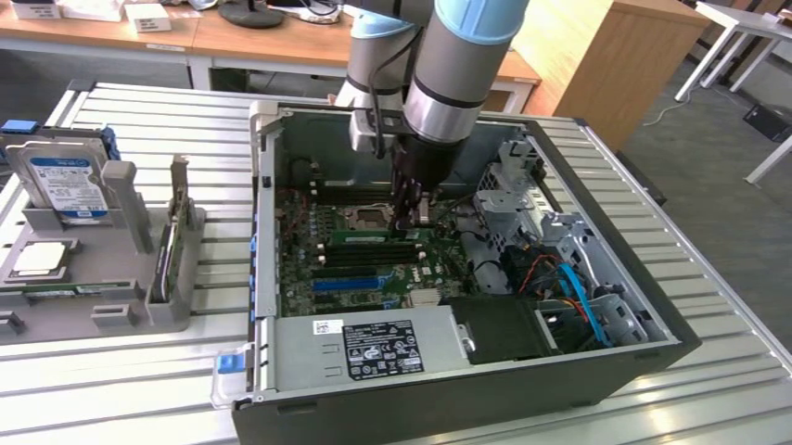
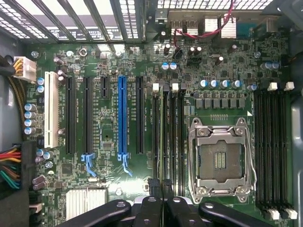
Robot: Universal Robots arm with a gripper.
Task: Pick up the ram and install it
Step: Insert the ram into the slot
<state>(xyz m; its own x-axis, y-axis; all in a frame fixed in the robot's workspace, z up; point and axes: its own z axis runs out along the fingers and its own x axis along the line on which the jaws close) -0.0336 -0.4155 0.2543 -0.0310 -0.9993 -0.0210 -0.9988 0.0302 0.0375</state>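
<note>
Setting: an open computer case (image 1: 470, 408) is sitting on a slatted tabletop (image 1: 706, 371).
Outside the case: on the exterior view's left, a grey fixture (image 1: 136, 311) is carrying a hard drive (image 1: 62, 181) and an upright card (image 1: 177, 218).
Inside the case: a power supply (image 1: 371, 348), a drive cage (image 1: 520, 199) and blue cables (image 1: 576, 292) are crowding the motherboard (image 2: 109, 142).
Task part: the ram (image 1: 369, 235) is standing on edge in a memory slot, mid-case.
Jaws: the gripper (image 1: 413, 221) (image 2: 160, 184) is hanging over the ram's end with its jaws nearly closed. Whether they are pinching it or only pressing on it cannot be told.

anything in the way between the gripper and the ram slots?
Nothing visible. The gripper is shut, right over one end of the memory slots beside the CPU socket. No cable or part lies across them.
</note>
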